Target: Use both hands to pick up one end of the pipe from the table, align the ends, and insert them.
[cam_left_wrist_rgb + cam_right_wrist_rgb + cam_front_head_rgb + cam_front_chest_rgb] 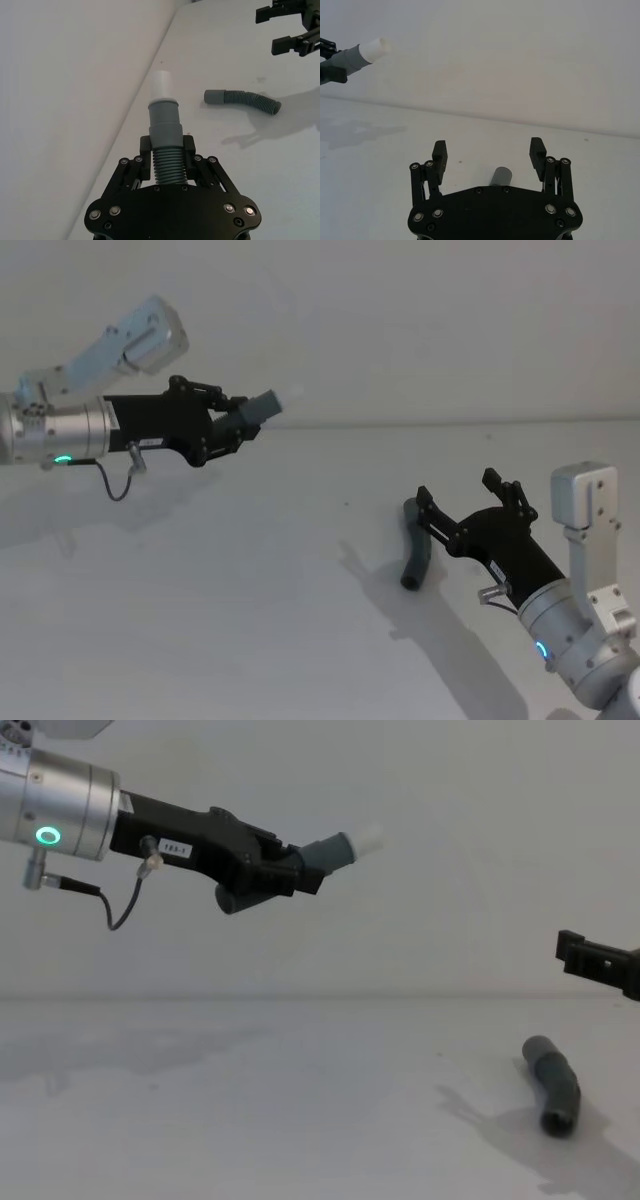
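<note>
Left gripper (243, 421) holds the white-tipped piece (267, 405) aloft at ten o'clock. The grey piece (417, 552) lies on the table (230, 620) at four, right gripper (457, 486) wide above it. It looks light, ribbed, likely bendy, so grip near its mouth.

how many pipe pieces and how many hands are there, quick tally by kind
pipe pieces: 2 (white-tipped piece held in the air, plain grey piece lying on the table)
hands: 2 (left hand shut on the white-tipped piece, right hand open by the plain grey piece)
total: 4
</note>
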